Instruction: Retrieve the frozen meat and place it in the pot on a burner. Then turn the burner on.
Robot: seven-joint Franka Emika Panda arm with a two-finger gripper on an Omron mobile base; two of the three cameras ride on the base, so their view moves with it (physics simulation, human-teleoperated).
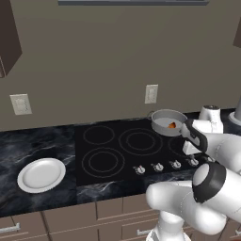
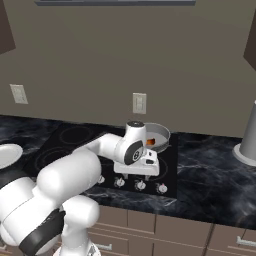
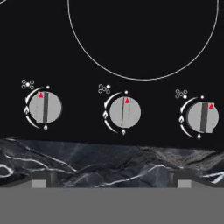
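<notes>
Fingertips [image 3: 40, 183] of the gripper [image 3: 112, 183] stand wide apart at the bottom of the hand view, released and holding nothing. Directly beyond them runs the dark marbled counter edge [image 3: 87, 164], then the black cooktop [image 3: 140, 39] with three grey control knobs in a row: left knob [image 3: 45, 107], middle knob [image 3: 124, 112], right knob [image 3: 203, 117]. Each knob carries a red triangle marker near its top. A white burner ring [image 3: 74, 35] lies beyond the knobs.

From the base views, the hand sits low over the knob row at the front right of the cooktop. The pot [image 1: 168, 122] stands on the rear right burner, and the frozen meat [image 1: 172, 125] lies inside it. A white plate [image 1: 41, 174] rests on the counter left of the cooktop, well apart from the pot
</notes>
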